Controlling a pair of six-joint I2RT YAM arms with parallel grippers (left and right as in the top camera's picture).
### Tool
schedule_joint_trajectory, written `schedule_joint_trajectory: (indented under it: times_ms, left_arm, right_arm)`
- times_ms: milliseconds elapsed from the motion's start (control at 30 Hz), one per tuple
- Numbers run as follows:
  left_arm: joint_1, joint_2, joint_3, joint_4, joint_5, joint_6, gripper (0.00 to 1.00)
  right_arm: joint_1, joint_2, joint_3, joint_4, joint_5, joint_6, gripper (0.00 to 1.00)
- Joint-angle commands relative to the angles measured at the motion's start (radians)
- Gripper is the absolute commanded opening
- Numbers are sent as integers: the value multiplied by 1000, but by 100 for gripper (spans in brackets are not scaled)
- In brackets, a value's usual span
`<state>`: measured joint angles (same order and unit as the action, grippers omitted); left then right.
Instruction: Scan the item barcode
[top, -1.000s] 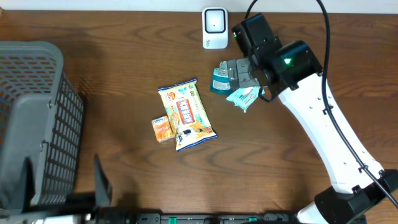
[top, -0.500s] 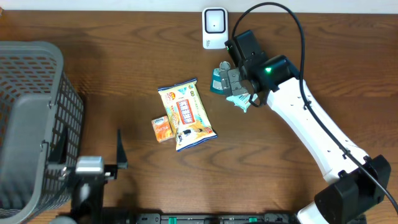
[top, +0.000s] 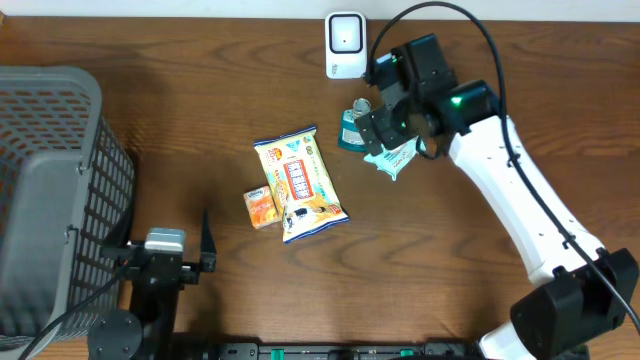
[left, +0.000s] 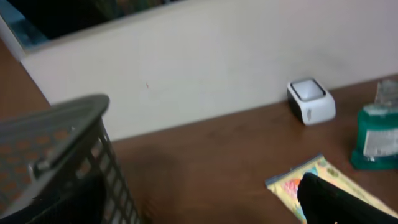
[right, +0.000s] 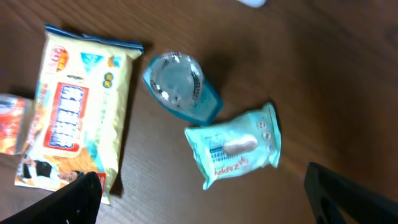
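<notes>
Hovering, nothing gripped yet. Right gripper (right: 202, 183) is spread wide and empty, looking down on the pouch (right: 239, 146) and bottle (right: 180, 84), both on the table just in front of the scanner (top: 346, 45). Snack pack (top: 300, 183) and box (top: 260, 208) lie further out from the scanner, on the basket (top: 50, 200) side. Left gripper (top: 165, 257) is also spread and empty, well away from the scanner, beside the basket. Progress looks like zero: no item lifted, nothing presented to the scanner. Left to do: pick one (pouch is my guess), grip, lift, face its barcode to the scanner. Can't see a barcode on any item.
</notes>
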<state>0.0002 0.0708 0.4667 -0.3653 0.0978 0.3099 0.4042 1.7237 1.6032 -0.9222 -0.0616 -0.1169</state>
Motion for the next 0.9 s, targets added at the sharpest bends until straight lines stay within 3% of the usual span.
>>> schedule_joint_trajectory:
  times_ms: [0, 267, 467, 767, 867]
  left_arm:
    - [5, 0, -2, -28, -4, -17, 98]
    - [5, 0, -2, -84, -5, -17, 98]
    - [5, 0, -2, -238, -5, -16, 98]
    - [5, 0, -2, -645, -5, -17, 98]
    - [5, 0, -4, -663, -5, -13, 98]
  right_arm:
    - [-31, -2, -16, 19, -157, -127, 99]
    - [-38, 19, -78, 58, -256, -377, 99]
    - [-38, 51, -79, 150, -249, -398, 99]
    - [-43, 71, -80, 234, -233, -468, 99]
    - [-47, 97, -80, 255, -233, -468, 99]
